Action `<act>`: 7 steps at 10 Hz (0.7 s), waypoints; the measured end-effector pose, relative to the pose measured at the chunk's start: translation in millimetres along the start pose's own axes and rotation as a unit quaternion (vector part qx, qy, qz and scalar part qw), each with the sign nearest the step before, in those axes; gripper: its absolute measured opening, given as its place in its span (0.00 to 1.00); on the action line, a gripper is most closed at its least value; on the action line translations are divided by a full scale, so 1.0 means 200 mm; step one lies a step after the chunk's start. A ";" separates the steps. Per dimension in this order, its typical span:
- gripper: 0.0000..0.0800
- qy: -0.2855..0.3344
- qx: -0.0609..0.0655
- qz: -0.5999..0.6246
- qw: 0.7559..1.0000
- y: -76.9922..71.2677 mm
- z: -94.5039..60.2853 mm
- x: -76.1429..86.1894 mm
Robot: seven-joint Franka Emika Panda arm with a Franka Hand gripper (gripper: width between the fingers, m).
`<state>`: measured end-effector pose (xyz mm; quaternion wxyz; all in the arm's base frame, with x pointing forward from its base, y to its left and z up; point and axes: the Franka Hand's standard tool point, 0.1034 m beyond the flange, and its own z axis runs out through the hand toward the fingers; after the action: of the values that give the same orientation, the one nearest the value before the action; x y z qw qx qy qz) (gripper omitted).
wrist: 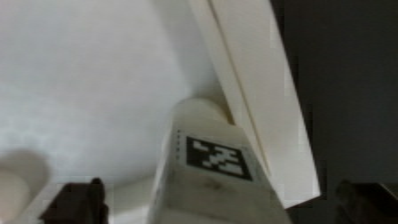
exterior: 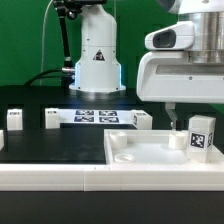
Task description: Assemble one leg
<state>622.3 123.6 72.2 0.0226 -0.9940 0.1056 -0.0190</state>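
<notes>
Exterior view: one white tabletop panel (exterior: pixel 150 150) lies at lower right of the frame on the black table (exterior: pixel 40 145); three round sockets can be made out on its surface, one at its far left corner, one at its near left corner and one toward its right side. One leg (exterior: pixel 201 137) stands upright on the panel near the right edge of the frame, its black-and-white tag facing the camera. Three more small white posts are counted in the middle band of the frame: one at far left (exterior: pixel 14 120), one just right of it (exterior: pixel 52 120), and one (exterior: pixel 141 121) beside the marker board (exterior: pixel 100 116), which lies flat at centre with several tags. The gripper (exterior: pixel 172 118) hangs from the white arm body at upper right, right above the tagged leg. Wrist view: the leg (wrist: pixel 214 155) fills the centre, tag visible, with two dark fingertips (wrist: pixel 80 203) at either lower corner, spread wide on each side of it; contact is not evident, though the view is blurred, so this is tentative. The gripper (wrist: pixel 222 205) appears to hold nothing.
</notes>
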 end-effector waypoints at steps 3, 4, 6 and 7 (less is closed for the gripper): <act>0.81 -0.008 -0.018 -0.149 0.989 0.01 -0.02 0.01; 0.81 -0.009 -0.021 -0.194 0.981 0.01 -0.02 0.01; 0.81 -0.010 -0.022 -0.241 0.970 0.04 -0.02 0.02; 0.81 -0.011 -0.024 -0.275 0.961 0.05 -0.02 0.02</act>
<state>624.6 112.9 75.4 -0.0067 -0.9852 -0.1711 -0.0112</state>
